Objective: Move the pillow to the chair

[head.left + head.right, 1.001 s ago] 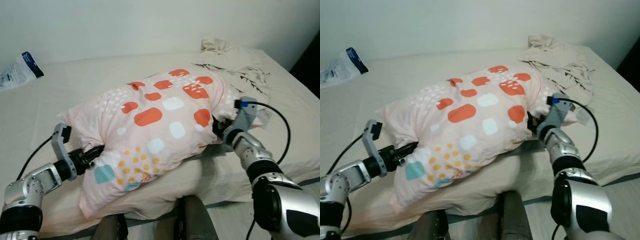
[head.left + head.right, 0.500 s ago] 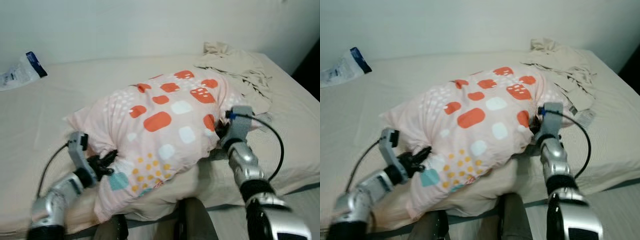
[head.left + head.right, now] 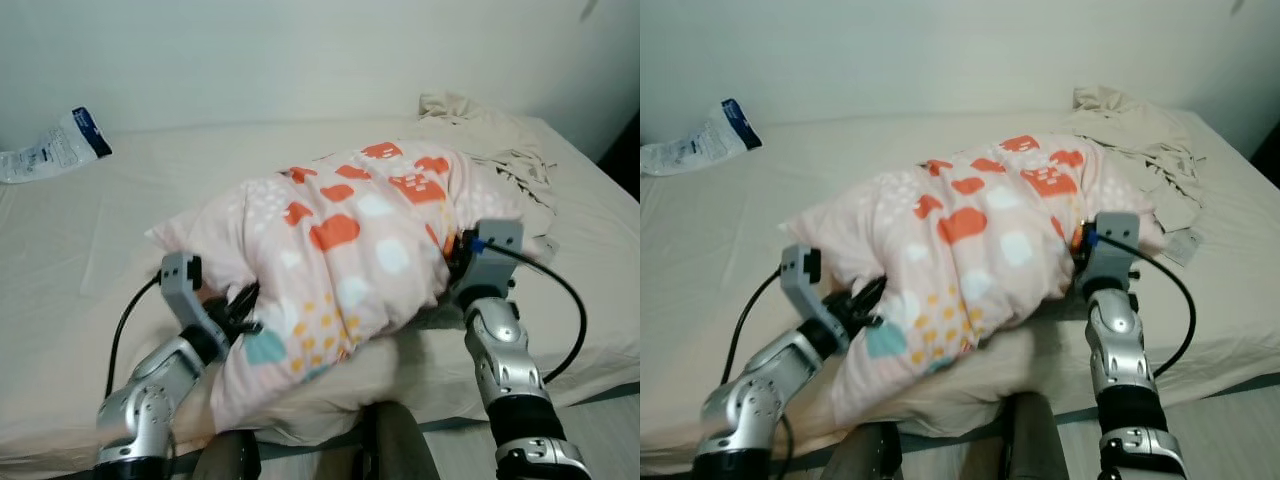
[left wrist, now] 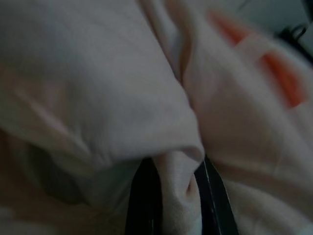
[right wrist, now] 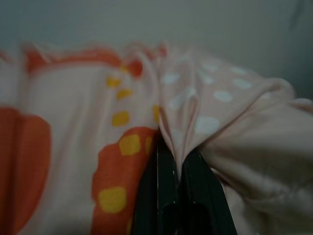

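A pale pink pillow with orange, white, yellow and teal patches is held up between my two arms above the bed. At its near-left end my left gripper is shut on a fold of the cover; the fabric is pinched between the black fingers. On the pillow's right side my right gripper is shut on another fold, its fingers pressed together. The pillow bunches and bulges upward between both grips.
The bed's cream sheet spreads to left and back. A crumpled beige cloth lies at the far right corner. A white and blue packet rests at the far left. A pair of dark legs shows at the frame's lower edge.
Both arms have drawn closer together, squeezing the pillow into a taller, narrower bunch. The left arm has come in toward the middle. The camera view has shifted slightly.
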Controlling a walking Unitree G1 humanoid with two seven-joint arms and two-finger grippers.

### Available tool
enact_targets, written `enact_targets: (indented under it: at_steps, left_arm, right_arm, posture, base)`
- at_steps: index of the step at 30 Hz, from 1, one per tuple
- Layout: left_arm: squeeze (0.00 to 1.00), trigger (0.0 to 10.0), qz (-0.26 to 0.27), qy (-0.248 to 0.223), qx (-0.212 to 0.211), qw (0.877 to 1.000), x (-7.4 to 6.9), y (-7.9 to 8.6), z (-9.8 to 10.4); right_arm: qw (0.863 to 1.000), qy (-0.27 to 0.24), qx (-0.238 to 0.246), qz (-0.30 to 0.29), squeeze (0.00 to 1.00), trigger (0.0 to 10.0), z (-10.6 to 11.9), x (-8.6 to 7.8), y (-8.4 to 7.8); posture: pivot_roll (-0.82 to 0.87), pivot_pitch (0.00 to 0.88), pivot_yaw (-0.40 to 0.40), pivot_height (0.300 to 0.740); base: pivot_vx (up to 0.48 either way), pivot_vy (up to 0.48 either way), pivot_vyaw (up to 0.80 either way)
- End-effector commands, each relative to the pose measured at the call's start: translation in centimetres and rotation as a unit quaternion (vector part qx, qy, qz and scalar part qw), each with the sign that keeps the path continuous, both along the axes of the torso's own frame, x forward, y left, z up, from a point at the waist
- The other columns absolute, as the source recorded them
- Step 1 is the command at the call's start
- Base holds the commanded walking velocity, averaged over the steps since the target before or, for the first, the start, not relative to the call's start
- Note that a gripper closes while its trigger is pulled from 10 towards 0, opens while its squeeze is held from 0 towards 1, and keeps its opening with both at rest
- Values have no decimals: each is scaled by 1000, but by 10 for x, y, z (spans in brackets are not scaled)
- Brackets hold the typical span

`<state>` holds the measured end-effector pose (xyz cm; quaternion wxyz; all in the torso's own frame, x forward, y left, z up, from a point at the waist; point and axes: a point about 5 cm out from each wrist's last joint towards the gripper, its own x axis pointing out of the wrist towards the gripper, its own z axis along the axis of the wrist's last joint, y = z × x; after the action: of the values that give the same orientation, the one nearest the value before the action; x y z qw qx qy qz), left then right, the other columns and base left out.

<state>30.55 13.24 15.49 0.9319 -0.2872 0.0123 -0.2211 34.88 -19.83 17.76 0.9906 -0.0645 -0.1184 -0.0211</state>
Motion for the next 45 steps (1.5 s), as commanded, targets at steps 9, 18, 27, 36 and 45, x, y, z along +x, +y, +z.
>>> enact_targets:
  at_steps: [9,18,27,36,45]
  left_arm:
    - [0,0,84,-99,29,991,28,-21,60]
    - [0,10000,152,-62,115,980,30,-22,30]
    - [0,10000,168,-22,116,979,28,-21,19]
    - [0,10000,173,-63,214,959,29,-21,13]
    - [0,10000,175,-116,256,943,28,-29,21]
  right_arm:
    - [988,-118,-81,60,0,0,64,0,48]
    - [998,-33,16,42,0,9333,18,-2,44]
    - [996,53,-24,69,0,10000,-12,-4,54]
    - [994,32,-78,68,0,10000,-13,-7,57]
    - [996,9,-47,76,0,10000,-4,-12,54]
  posture:
    - [-6,54,-26,607]
    - [-16,32,-19,607]
    - [-23,34,-21,607]
    - [-27,32,-18,607]
    - [-39,34,-11,626]
  base:
    - [0,0,0]
    - [0,0,0]
    - [0,0,0]
    - [0,0,0]
    - [0,0,0]
